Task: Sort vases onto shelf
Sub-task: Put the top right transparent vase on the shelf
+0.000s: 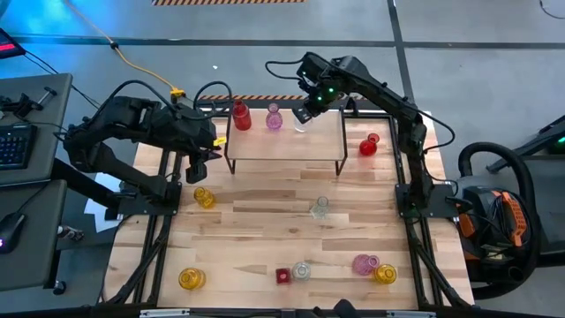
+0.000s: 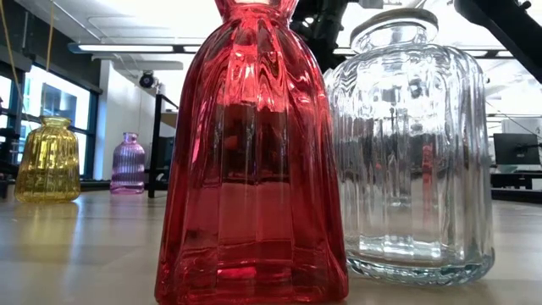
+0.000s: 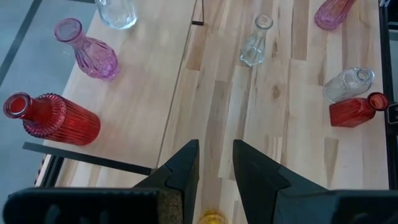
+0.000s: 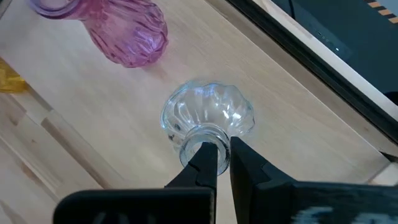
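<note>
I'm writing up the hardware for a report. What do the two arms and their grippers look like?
Both arms are dark, jointed and boxy. The left arm carries a yellow cable and small yellow tags near its wrist. The right arm shows a green light near its wrist and black cabling. The left gripper and right gripper each end in two dark, wedge-shaped fingers tapering to narrow tips.
</note>
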Robot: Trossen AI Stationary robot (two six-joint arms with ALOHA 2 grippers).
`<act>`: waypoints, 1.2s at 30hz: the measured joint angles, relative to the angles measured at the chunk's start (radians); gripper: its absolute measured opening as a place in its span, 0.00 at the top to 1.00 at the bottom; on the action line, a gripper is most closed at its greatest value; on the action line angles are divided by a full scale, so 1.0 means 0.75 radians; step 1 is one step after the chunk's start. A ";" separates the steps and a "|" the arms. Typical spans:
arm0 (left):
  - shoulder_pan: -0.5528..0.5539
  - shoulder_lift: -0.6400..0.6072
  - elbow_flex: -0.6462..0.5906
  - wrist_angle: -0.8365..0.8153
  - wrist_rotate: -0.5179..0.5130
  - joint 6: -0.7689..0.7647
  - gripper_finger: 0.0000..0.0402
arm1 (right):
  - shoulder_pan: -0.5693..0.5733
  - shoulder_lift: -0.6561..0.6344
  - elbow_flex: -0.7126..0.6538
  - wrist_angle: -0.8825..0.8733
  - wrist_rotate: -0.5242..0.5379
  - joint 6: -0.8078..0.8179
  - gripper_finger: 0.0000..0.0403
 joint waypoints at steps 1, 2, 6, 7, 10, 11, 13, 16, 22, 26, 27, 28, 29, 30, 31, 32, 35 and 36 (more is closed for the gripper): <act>0.000 0.000 0.000 0.000 0.000 0.000 0.78 | 0.001 0.007 -0.001 0.005 0.000 -0.012 1.00; 0.000 0.000 0.000 0.000 0.000 0.000 0.78 | 0.001 0.012 -0.001 0.011 0.000 -0.021 1.00; 0.000 0.001 0.000 0.000 0.000 0.000 0.78 | 0.001 0.022 -0.001 0.035 0.001 -0.030 1.00; 0.000 0.000 0.000 0.000 0.000 0.000 0.78 | 0.001 0.022 -0.001 0.034 0.001 -0.031 1.00; 0.000 0.000 0.000 0.000 0.000 0.000 0.78 | 0.001 0.022 -0.001 0.032 0.001 -0.031 1.00; 0.000 0.000 0.000 0.000 0.000 0.000 0.78 | 0.001 0.022 -0.001 0.032 0.002 -0.031 1.00; 0.000 0.000 0.000 0.000 0.000 -0.001 0.78 | 0.001 0.022 -0.001 0.024 0.018 -0.037 1.00; 0.000 0.000 0.000 0.000 0.000 -0.001 0.78 | 0.001 0.023 -0.002 -0.016 0.051 -0.056 1.00; 0.000 0.000 0.000 0.001 0.000 -0.001 0.78 | 0.001 0.030 -0.003 -0.011 0.065 -0.056 1.00; 0.000 0.000 0.000 0.001 0.000 -0.001 0.78 | 0.001 0.031 -0.003 0.003 0.062 -0.056 1.00; 0.000 0.000 0.000 0.001 0.000 -0.001 0.78 | 0.001 0.031 -0.003 0.005 0.061 -0.056 1.00; 0.000 0.000 0.000 0.001 0.000 -0.001 0.78 | 0.001 0.031 -0.003 0.009 0.061 -0.056 1.00; 0.000 0.000 0.000 0.001 0.000 -0.001 0.78 | 0.001 0.031 -0.003 0.012 0.061 -0.056 1.00; 0.000 0.000 0.000 0.001 0.000 -0.001 0.78 | 0.001 0.031 -0.003 0.013 0.061 -0.056 1.00; 0.000 0.000 0.000 0.001 0.000 -0.001 0.78 | 0.001 0.031 -0.003 0.012 0.061 -0.056 1.00; 0.000 0.000 0.000 0.001 0.000 -0.001 0.78 | 0.001 0.031 -0.003 0.012 0.061 -0.056 1.00; 0.000 0.000 0.000 0.001 0.000 -0.001 0.78 | 0.001 0.032 -0.003 0.012 0.061 -0.056 1.00; 0.000 0.000 0.000 0.001 0.000 -0.001 0.78 | 0.001 0.036 -0.002 0.012 0.061 -0.056 1.00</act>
